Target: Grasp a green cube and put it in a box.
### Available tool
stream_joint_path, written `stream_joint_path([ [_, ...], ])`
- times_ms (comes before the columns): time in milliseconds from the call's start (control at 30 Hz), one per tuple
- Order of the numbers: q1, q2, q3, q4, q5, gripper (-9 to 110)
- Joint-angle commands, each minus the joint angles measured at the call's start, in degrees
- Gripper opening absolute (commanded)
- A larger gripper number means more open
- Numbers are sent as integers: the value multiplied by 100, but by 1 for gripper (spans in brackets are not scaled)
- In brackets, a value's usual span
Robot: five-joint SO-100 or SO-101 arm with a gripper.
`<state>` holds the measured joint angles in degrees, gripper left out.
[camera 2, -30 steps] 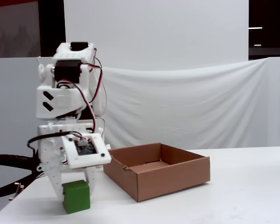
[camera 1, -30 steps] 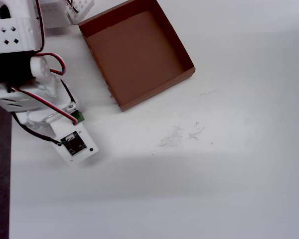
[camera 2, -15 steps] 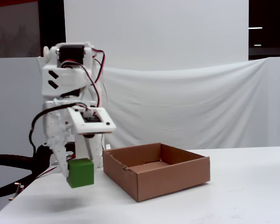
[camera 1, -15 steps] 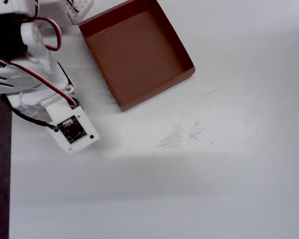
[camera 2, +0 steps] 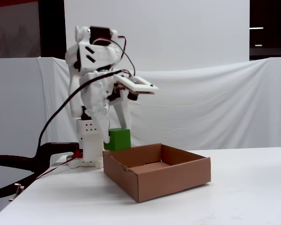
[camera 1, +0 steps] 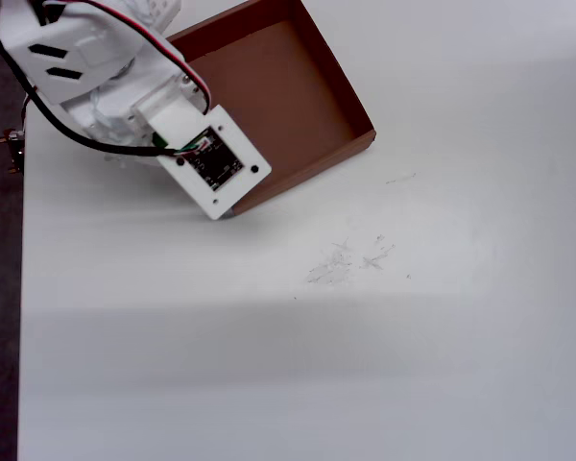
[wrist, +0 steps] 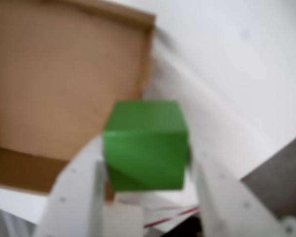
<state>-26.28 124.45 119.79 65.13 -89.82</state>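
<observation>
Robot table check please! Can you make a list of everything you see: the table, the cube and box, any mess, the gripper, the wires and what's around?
Surface: white table, faint scuff marks near the middle in the overhead view.
Job's things: green cube held in the air, above the box wall's top edge in the fixed view; box empty.
Clutter: nothing seen.
Grippers: gripper shut on the green cube, one finger on each side.
Cables: red, white and black wires loop along the arm; a black cable hangs down beside it.
Surroundings: white cloth backdrop, dark area behind.
</observation>
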Motion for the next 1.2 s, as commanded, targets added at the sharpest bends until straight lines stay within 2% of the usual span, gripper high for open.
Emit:
stream_joint_path([
  [0, -369, 299, -413, 202, 62, 14],
  [633, -1811, -510, 905, -773, 712, 14],
  [1167, -2197, -606, 1749, -1187, 817, 14],
])
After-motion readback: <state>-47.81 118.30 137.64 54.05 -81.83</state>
